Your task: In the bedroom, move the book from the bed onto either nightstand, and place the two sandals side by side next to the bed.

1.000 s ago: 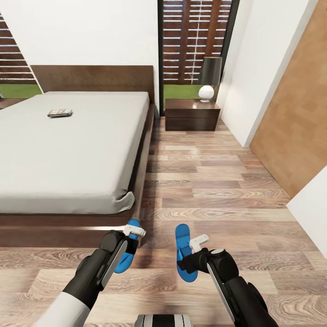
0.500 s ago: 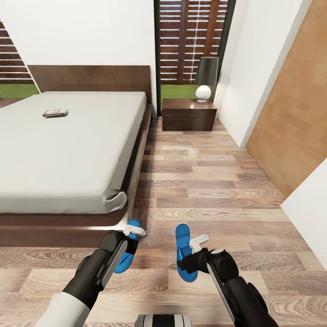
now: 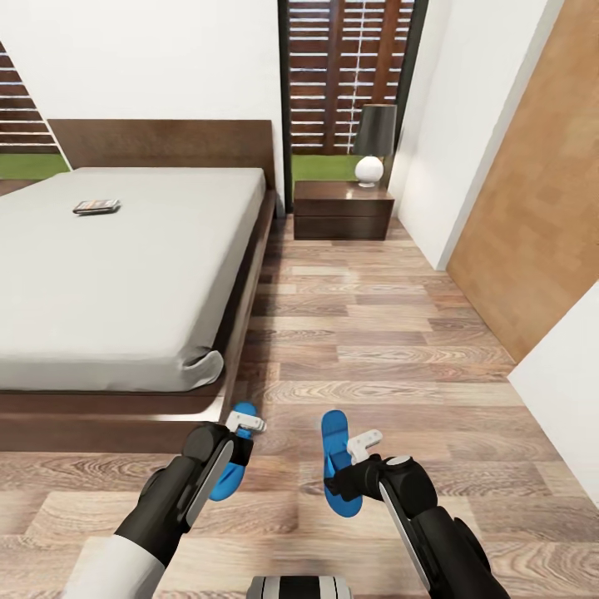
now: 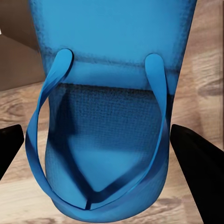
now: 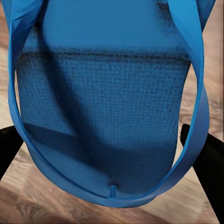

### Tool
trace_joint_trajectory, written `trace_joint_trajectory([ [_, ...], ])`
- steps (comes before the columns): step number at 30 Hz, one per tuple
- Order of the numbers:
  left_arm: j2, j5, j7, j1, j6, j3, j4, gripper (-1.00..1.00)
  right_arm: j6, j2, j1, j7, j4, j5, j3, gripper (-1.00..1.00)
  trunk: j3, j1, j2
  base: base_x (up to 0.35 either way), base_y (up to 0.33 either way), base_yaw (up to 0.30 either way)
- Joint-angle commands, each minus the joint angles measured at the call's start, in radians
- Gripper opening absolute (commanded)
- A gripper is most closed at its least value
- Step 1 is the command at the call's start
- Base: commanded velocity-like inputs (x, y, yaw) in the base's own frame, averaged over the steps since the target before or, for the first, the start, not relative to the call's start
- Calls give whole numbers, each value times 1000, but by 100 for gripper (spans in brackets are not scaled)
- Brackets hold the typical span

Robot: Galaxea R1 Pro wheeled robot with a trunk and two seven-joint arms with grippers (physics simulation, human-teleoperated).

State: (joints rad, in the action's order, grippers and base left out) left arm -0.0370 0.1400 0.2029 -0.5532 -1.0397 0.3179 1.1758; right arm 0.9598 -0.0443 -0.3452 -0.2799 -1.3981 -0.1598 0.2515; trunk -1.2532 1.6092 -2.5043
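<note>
The bed (image 3: 125, 274) took up the left of the head view, its off-white mattress bare but for the book (image 3: 96, 206), which lay flat far up near the headboard, well apart from both arms. The plank floor (image 3: 374, 333) ran along the bed's right side to the nightstand (image 3: 342, 210) against the far wall, with a lamp (image 3: 373, 143) standing on its top. Low in the head view, each arm carried a sandal. The left gripper (image 3: 237, 433) held the left sandal (image 3: 226, 466) just off the bed's near corner; in the left wrist view that sandal (image 4: 109, 116) sat between the two dark fingers (image 4: 198, 163), its strap loop toward the camera, jaws pinching it at the sole's edges. The right gripper (image 3: 353, 453) held the right sandal (image 3: 337, 466) over open floor, near the first but apart from it. In the right wrist view its sole (image 5: 107, 98) lay between the fingers (image 5: 207, 163), jaws likewise pinching it.
</note>
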Motion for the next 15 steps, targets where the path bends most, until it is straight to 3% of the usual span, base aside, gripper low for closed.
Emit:
trace_joint_trajectory([
  [1, 0, 10, 10, -1, -3, 1, 1, -100, 4, 0, -1, -8, -1, -10, 0, -100, -1, 0, 0, 0, -89, 0],
  [15, 0, 10, 10, -1, -3, 1, 1, -100, 4, 0, 0, -8, -1, -10, 0, -100, -1, 0, 0, 0, -81, 0],
])
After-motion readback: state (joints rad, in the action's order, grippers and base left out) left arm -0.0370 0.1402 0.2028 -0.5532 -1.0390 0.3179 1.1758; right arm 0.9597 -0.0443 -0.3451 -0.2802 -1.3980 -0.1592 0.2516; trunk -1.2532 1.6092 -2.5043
